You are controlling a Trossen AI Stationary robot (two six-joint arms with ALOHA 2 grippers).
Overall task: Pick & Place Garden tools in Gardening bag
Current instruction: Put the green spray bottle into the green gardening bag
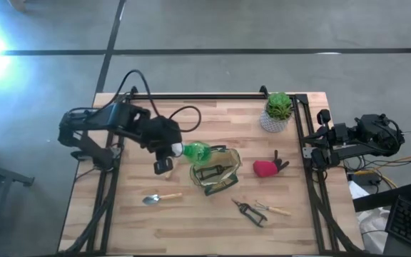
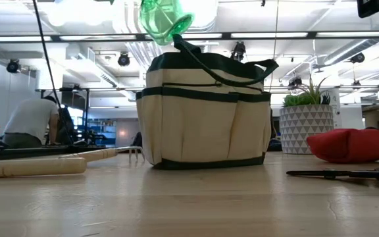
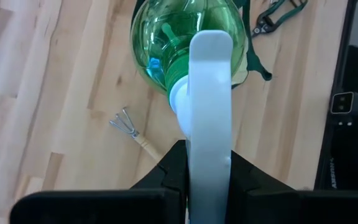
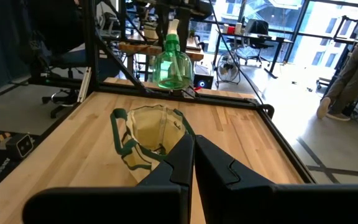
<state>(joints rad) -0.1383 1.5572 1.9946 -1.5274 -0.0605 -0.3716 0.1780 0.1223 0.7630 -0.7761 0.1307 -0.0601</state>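
From above we see the left pincer (image 1: 164, 165) clamped on the white neck of the green spray bottle (image 1: 198, 151), held above the gardening bag's (image 1: 216, 170) rim; the low view shows the bottle airborne over the bag's mouth, with a person seated in the room behind; the right pincer (image 4: 193, 163) rests together off the wooden desk (image 1: 191, 228); trowel (image 1: 160, 198), shears (image 1: 249, 212), fork (image 1: 271, 208) and red glove (image 1: 267, 168) lie around the bag.

Grey concrete floor (image 1: 262, 25) surrounds the light wooden table (image 1: 212, 221); long ceiling lamps (image 2: 275, 35) shine, tall windows (image 4: 328, 25) behind.
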